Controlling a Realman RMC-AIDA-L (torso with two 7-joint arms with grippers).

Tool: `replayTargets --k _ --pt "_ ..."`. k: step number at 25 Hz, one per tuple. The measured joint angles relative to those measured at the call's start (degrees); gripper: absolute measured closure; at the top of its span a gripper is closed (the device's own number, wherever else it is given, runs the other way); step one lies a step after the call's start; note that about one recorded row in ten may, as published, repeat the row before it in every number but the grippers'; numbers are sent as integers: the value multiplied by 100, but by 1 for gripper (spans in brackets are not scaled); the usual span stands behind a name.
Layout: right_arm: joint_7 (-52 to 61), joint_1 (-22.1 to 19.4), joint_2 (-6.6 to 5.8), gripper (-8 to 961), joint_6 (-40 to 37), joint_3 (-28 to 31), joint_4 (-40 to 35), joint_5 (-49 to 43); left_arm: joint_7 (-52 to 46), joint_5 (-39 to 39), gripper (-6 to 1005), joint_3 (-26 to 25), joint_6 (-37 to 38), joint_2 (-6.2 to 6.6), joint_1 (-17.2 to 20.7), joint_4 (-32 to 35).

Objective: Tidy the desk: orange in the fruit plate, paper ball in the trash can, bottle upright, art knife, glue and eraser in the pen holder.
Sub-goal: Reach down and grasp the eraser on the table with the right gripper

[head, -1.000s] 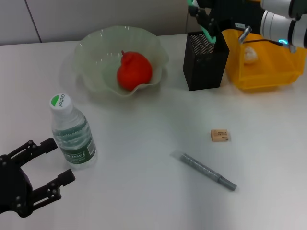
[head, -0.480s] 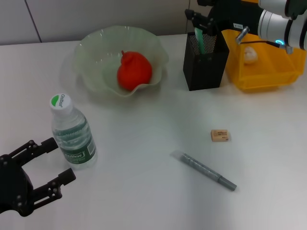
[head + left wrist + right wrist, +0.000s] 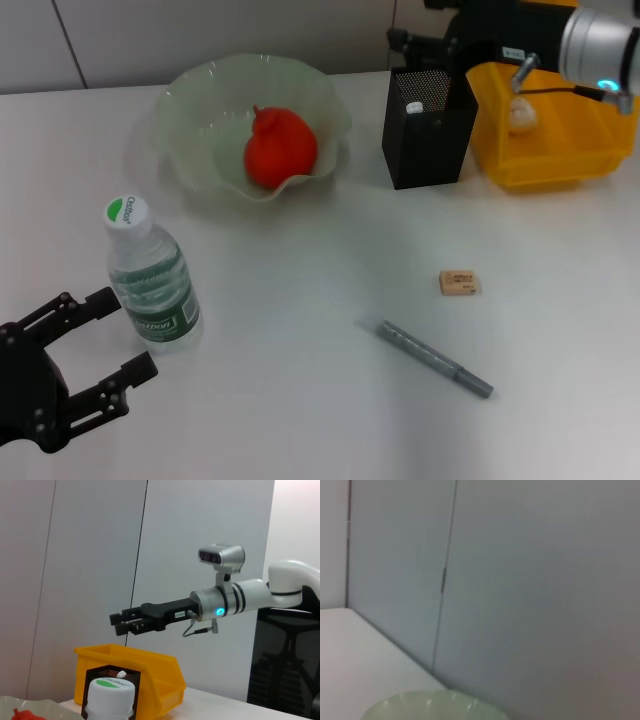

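Pen holder (image 3: 428, 128) upright w/ glue inside, right gripper (image 3: 118, 623) above it, jaws released, left gripper (image 3: 88, 348) released beside bottle (image 3: 150, 276).

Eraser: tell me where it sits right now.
In the head view the eraser lies flat on the table, right of centre, between the pen holder behind it and the art knife in front.

You see a red-orange orange (image 3: 280, 147) in a pale, translucent green fruit plate (image 3: 190, 100) at eleven o'clock on the white surface (image 3: 300, 400). The clear bottle (image 3: 150, 285) at nine o'clock has a green-and-white cap and a green label. At one o'clock stand a black mesh pen holder (image 3: 428, 140) and a yellow trash can (image 3: 560, 150) with a white paper ball (image 3: 521, 114). You also have a tan eraser (image 3: 459, 283), a grey art knife (image 3: 433, 357) and a black left gripper (image 3: 95, 350).
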Motion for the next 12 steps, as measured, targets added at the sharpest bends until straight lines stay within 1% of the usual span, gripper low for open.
replayTargets --k 4,5,6,9,12 --pt "1645 -202 6 295 -703 -169 -1136 -1220 12 0 213 15 16 6 6 0" --pt "2398 -212 6 295 -1204 -203 -1641 -1884 15 0 213 24 16 7 5 0" --pt "2398 -212 6 295 -1204 -203 -1641 -1884 16 0 213 32 16 9 5 0" --pt "3248 -168 11 296 -1897 -275 -2308 -2681 18 2 213 43 11 9 -1 6" --pt "3877 -38 14 296 -2534 -434 -2766 -3347 20 4 213 43 8 10 -8 27"
